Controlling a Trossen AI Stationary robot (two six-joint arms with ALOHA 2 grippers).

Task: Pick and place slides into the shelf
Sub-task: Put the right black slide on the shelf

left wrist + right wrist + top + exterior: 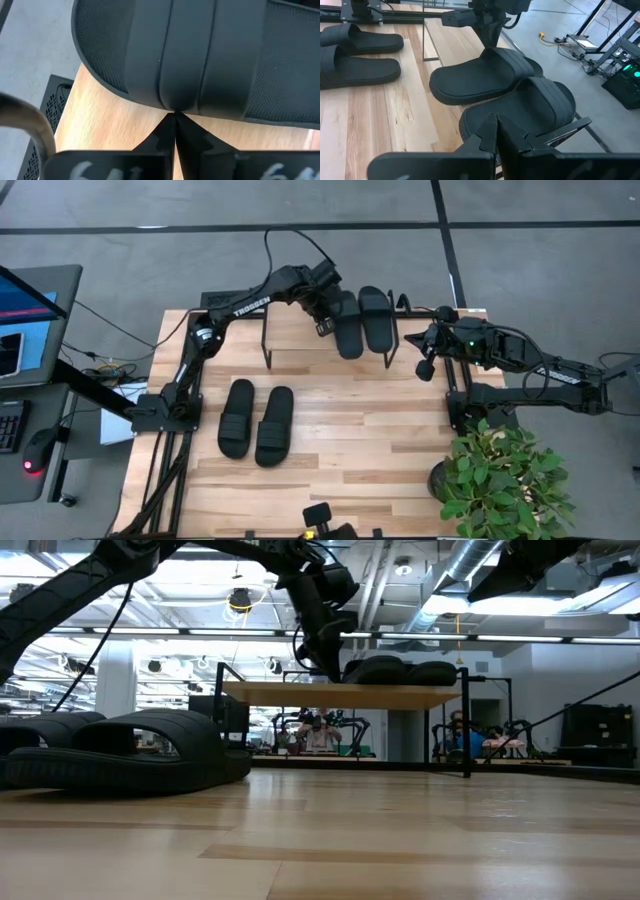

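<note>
Four matte oval slides (347, 324)

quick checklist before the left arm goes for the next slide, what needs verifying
1. Two slides on the shelf: ok.
2. Left tool shut against the strap of the nearer shelf slide; released or pinching: cannot tell.
3. That slide flat on the shelf top: ok.
4. Two slides on the table side by side, reachable: ok.
5. Right tool shut, parked beside the shelf's end, clear of the left arm's path: ok.
</note>
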